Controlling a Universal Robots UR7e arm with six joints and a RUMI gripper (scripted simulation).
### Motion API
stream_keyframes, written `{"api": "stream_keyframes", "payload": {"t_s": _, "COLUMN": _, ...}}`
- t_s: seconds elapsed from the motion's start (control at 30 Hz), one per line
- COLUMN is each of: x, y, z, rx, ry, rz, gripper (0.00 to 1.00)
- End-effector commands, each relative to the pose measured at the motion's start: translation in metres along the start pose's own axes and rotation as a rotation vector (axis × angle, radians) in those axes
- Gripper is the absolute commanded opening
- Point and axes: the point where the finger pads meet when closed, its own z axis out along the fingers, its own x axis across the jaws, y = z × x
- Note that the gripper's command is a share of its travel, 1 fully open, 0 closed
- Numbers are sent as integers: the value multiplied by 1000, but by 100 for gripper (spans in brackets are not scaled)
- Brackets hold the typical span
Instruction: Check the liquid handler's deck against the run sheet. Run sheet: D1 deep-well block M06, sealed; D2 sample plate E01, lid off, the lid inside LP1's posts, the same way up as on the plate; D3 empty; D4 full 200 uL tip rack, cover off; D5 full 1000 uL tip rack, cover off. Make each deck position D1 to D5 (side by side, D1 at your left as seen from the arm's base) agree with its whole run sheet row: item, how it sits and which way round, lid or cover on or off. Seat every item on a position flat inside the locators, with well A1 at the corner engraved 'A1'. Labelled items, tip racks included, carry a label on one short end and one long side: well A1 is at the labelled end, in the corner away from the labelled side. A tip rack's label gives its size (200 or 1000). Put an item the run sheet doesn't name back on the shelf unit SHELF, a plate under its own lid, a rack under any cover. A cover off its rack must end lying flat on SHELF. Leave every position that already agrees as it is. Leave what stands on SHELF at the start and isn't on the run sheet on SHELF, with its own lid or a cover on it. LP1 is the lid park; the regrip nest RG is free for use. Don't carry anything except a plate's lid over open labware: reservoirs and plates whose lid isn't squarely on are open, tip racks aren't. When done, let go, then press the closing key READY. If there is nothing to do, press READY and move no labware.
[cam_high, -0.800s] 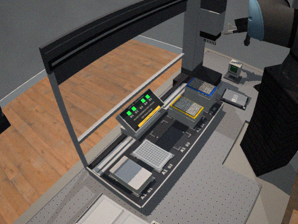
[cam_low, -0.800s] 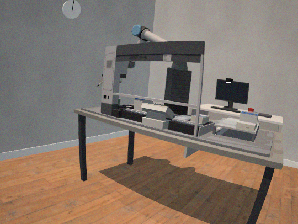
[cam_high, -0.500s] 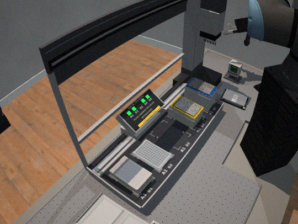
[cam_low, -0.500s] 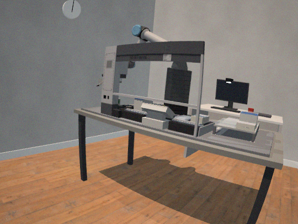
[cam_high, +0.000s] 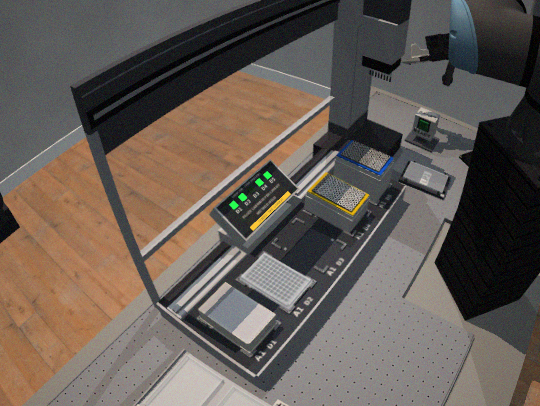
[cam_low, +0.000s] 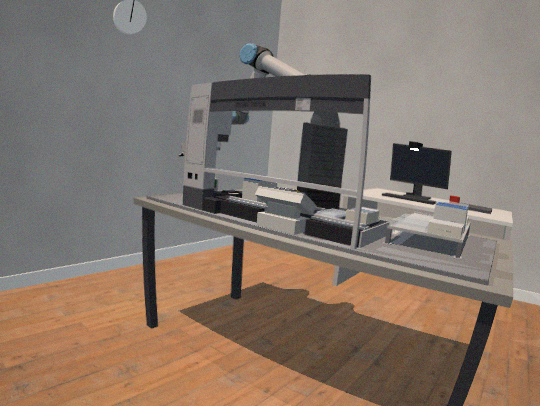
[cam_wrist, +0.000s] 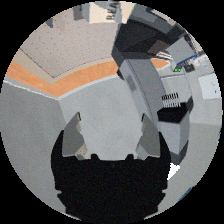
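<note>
The deck runs along the top view. A sealed deep-well block (cam_high: 240, 316) sits at D1. An open sample plate (cam_high: 276, 280) without a lid sits at D2. D3 (cam_high: 311, 246) is bare. A yellow-rimmed tip rack (cam_high: 338, 196) stands uncovered at D4, and a blue-rimmed tip rack (cam_high: 365, 160) stands uncovered at D5. A flat lid (cam_high: 425, 178) lies in the lid park past D5. My gripper (cam_wrist: 111, 113) is open and empty. It hangs high in the air near the handler's column (cam_high: 356, 60), far above the deck.
A small key unit with a green screen (cam_high: 425, 127) stands behind the lid park. A status panel with green lights (cam_high: 255, 202) stands beside D3. The gantry frame (cam_high: 200, 55) spans the deck. A black tower (cam_high: 500, 225) stands at the right. The shelf unit (cam_low: 432, 227) holds a covered rack.
</note>
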Motion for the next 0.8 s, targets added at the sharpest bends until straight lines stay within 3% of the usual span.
{"api": "stream_keyframes", "payload": {"t_s": 0.0, "x": 23, "y": -7, "z": -1, "rx": -19, "ry": -61, "rz": 81, "gripper": 82}}
{"api": "stream_keyframes", "payload": {"t_s": 0.07, "x": 32, "y": -11, "z": -1, "rx": -28, "ry": -81, "rz": 114, "gripper": 82}}
{"api": "stream_keyframes", "payload": {"t_s": 0.23, "x": 54, "y": -20, "z": -3, "rx": -39, "ry": -134, "rz": 40, "gripper": 82}}
{"api": "stream_keyframes", "payload": {"t_s": 0.3, "x": 54, "y": -20, "z": -3, "rx": -39, "ry": -134, "rz": 40, "gripper": 82}}
{"api": "stream_keyframes", "payload": {"t_s": 0.33, "x": 61, "y": -21, "z": -1, "rx": -54, "ry": -141, "rz": 215, "gripper": 82}}
{"api": "stream_keyframes", "payload": {"t_s": 0.77, "x": 122, "y": -43, "z": -2, "rx": -110, "ry": -273, "rz": 432, "gripper": 82}}
